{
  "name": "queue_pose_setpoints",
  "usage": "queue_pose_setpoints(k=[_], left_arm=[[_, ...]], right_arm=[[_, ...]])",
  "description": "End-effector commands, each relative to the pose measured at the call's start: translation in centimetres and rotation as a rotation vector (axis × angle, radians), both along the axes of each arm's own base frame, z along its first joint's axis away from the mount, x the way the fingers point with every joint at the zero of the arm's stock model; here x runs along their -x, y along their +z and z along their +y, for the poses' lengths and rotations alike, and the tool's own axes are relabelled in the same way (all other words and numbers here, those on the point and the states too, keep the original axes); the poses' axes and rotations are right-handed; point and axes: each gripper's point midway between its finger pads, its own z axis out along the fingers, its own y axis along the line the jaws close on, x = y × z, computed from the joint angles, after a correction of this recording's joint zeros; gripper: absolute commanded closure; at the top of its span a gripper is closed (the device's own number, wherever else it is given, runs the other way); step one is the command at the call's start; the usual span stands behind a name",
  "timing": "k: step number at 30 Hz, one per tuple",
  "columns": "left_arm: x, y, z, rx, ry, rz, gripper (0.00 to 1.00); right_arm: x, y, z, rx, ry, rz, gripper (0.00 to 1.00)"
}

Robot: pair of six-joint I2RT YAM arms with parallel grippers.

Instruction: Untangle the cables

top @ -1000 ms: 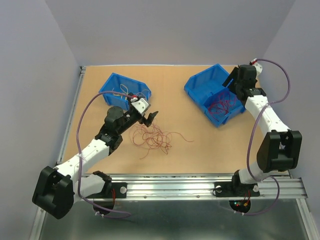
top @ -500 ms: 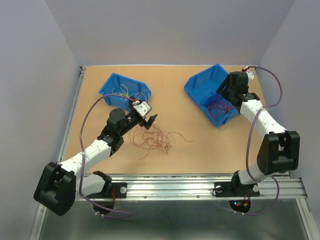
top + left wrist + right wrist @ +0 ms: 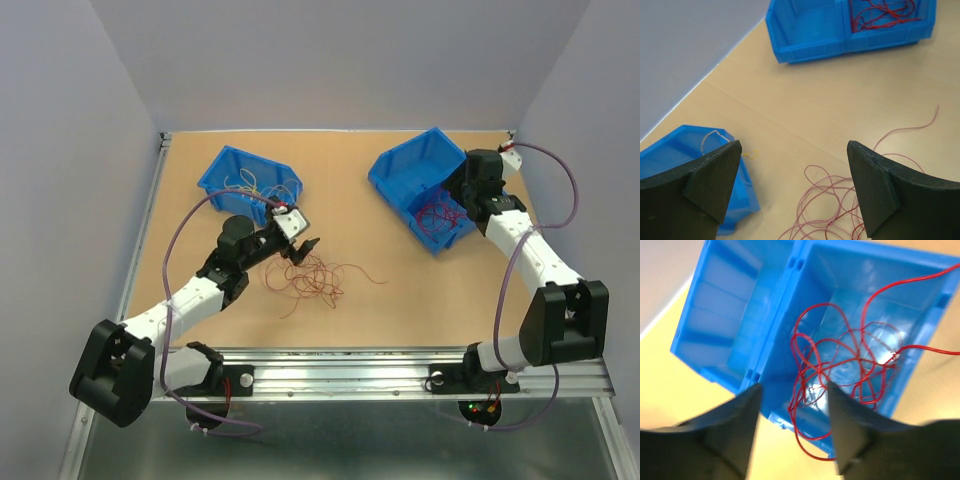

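the right wrist view is blurred, and the right gripper (image 3: 794, 407) shows there only as two soft dark fingers (image 3: 735, 425) at the bottom edge. from above, its fingertips are mostly hidden behind the wrist. in the left wrist view, the left gripper (image 3: 792, 175) blocks the near part of the heap on the table (image 3: 400, 320), and the frame cuts that heap off. the strands are too thin and too tangled for us to count singly.

the dark red cables (image 3: 308, 274) lie as a loose mass of curly loops on the table's middle, with one long end trailing off to the right. the left gripper hangs over their back edge, its jaws released wide with nothing between them. bright red cables (image 3: 845, 360) are coiled in one compartment of the two-compartment blue bin (image 3: 395, 165), with a loop spilling over its wall. the right gripper hovers above that bin, jaws apart, and we see nothing clamped in them. yellow and whitish cables (image 3: 250, 184) sit in the smaller blue bin (image 3: 215, 182), one yellow loop hanging over its rim.

we count two bins, two grippers and three groups of cables.
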Motion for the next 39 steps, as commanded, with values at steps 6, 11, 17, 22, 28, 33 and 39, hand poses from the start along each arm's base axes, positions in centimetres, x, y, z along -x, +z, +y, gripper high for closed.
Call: queue_pose_setpoints(k=[6,11,17,22,28,33,39], left_arm=[[0.6,1.3,-1.8,-0.024,-0.127,-0.027,0.01],[0.7,1.2,-1.9,-0.021,-0.135,-0.018,0.01],[1.1,1.2,-2.0,-0.02,-0.15,-0.019,0.01],[1.1,1.2,-2.0,-0.019,-0.152,-0.012,0.01],[1.2,1.5,-2.0,-0.016,-0.152,-0.018,0.01],[1.2,1.6,-2.0,-0.016,-0.153,-0.02,0.01],[1.1,1.2,-2.1,-0.022,-0.157,-0.01,0.01]], right_arm=[[1.8,1.4,-4.7,0.139,-0.248,-0.001,0.5],[2.0,0.6,-7.7,0.117,-0.299,0.034,0.47],[1.5,-0.9,-10.6,0.019,-0.331,0.059,0.28],[0.2,-2.0,-10.7,0.023,-0.32,0.091,0.29],[0.5,-3.1,-10.7,0.007,-0.332,0.105,0.33],[0.2,-2.5,-10.4,0.011,-0.308,0.087,0.64],[1.0,-0.8,-10.5,0.092,-0.317,0.064,0.87]])
